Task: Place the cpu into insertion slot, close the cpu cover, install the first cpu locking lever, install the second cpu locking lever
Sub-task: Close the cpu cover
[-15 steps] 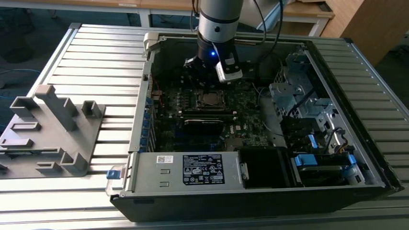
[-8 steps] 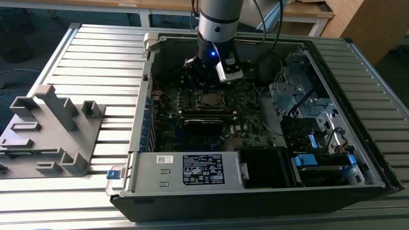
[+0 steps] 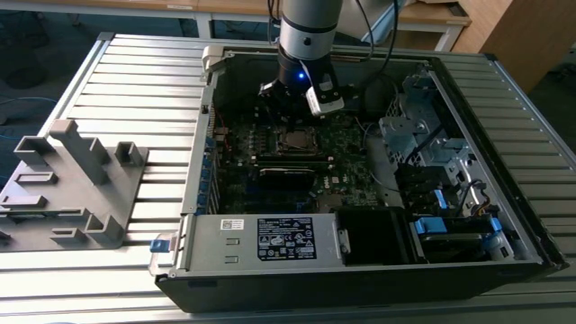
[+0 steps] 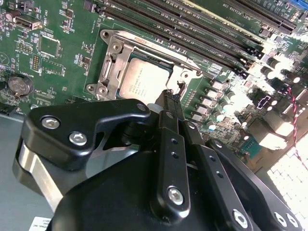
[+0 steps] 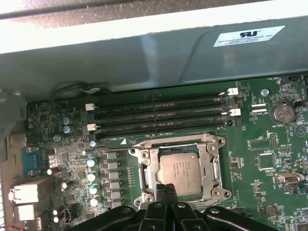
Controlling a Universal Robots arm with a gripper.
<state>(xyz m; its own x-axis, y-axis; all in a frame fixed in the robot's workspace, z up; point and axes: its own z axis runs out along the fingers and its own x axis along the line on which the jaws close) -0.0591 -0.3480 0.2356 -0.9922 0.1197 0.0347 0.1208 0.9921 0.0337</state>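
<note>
1. The slatted counter [image 3: 135, 81] carried an open computer case [image 3: 360, 287], and the arm reached down into it.
2. The motherboard [image 5: 269, 202] lay flat beneath the pincer [image 5: 166, 188], whose fingers were together with nothing seen between them.
3. The cpu cover [image 5: 211, 168] lay flat around the cpu [image 5: 180, 174]. The cpu sat in the insertion slot [image 5: 154, 169], just ahead of the pincer's tips and nearly under them. Being square, it offered no long axis.
4. One white printed label [image 5: 248, 34] sat on the case wall [image 5: 144, 62] beyond the pincer, and another label [image 3: 286, 237] on the power supply [image 3: 225, 243]. Their print was left unread.
</note>
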